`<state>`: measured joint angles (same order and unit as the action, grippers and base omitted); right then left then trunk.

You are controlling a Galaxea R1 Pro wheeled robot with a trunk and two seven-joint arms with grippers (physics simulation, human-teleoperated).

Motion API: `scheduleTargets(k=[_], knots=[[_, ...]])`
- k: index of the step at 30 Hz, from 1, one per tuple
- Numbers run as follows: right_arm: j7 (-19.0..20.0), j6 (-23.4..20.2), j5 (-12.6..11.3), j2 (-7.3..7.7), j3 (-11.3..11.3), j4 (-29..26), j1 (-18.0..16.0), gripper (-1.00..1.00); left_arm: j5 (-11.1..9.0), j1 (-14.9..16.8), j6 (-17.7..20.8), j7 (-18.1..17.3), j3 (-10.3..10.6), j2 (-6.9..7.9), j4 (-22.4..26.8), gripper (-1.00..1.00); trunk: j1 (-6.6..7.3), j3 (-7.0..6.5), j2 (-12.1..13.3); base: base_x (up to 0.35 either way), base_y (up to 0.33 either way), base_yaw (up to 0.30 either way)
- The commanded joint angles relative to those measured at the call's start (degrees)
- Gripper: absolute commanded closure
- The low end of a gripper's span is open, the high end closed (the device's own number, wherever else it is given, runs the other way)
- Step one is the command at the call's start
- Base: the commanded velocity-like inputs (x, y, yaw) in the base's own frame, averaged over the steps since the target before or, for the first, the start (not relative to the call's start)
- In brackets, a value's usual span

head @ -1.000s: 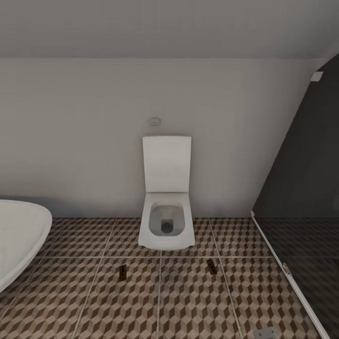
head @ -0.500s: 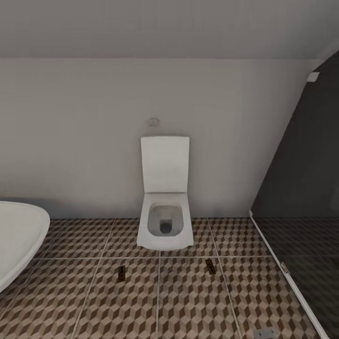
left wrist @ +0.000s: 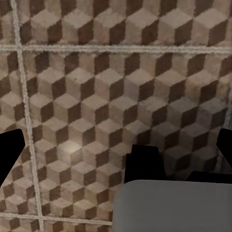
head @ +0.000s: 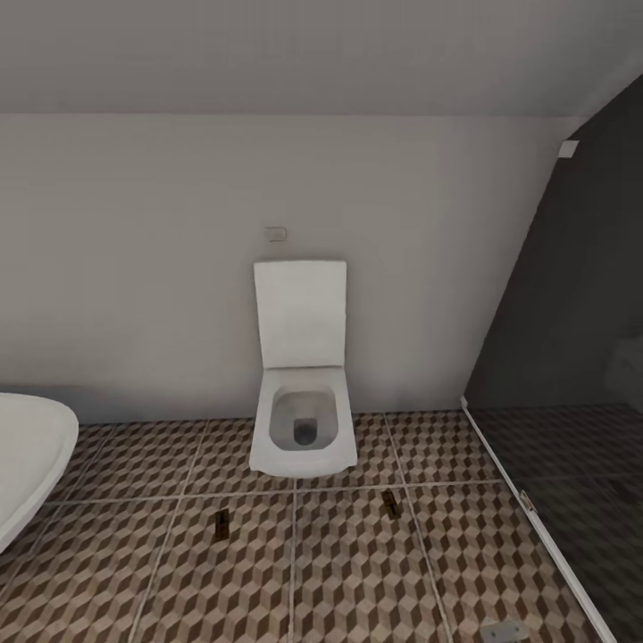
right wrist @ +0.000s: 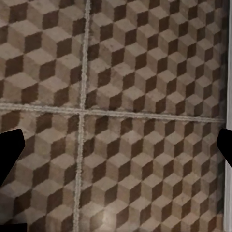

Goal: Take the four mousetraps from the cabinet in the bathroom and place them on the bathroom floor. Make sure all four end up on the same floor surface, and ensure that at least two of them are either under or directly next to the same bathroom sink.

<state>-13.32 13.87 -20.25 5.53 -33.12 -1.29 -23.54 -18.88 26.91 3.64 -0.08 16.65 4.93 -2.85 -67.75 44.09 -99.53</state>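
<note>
Grey wall (head: pixel 161 268) and sloped ceiling take up most of the head view, and below them the floor (head: pixel 357 572) spreads in brown-and-beige cube-printed tiles with pale grout. At the right a dark glass shower screen (head: pixel 572 339) rises, its pale frame running along the floor edge. At the left edge the rounded white rim of a sink (head: pixel 27 455) juts in. A white toilet (head: pixel 302 429) with its lid up stands against the middle of the wall, with a small white button plate (head: pixel 276 234) on the wall above it. Two mousetraps lie flat on the floor in front of the toilet, well apart from each other: one mousetrap (head: pixel 221 525) to its front left, the other trap (head: pixel 391 504) to its front right, both apart from the bowl. A small grey plate (head: pixel 500 632) sits on the floor near the bottom edge. In the left wrist view the left gripper (left wrist: pixel 116 154) looks down at bare tiles, dark fingertips at opposite edges, jaws wide, nothing between. In the right wrist view the right gripper (right wrist: pixel 116 150) likewise has jaws wide over a grout crossing.
</note>
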Motion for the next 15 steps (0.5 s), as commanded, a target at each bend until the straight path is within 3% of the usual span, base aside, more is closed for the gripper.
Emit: scheduleTargets(k=[1,15], knots=[[-0.13,0.10,-0.49,0.01,-0.50,-0.03,-0.01,-1.00,-0.54,0.05,0.14,-0.01,0.48,-0.01,-0.05,-1.00,0.01,0.04,-0.02,0.000,0.000,-0.004],[-0.13,0.10,-0.42,0.00,-0.53,-0.03,-0.01,-1.00,-0.59,0.04,0.14,-0.01,0.50,-0.03,-0.05,-1.00,0.01,0.04,-0.02,0.000,0.000,0.000]])
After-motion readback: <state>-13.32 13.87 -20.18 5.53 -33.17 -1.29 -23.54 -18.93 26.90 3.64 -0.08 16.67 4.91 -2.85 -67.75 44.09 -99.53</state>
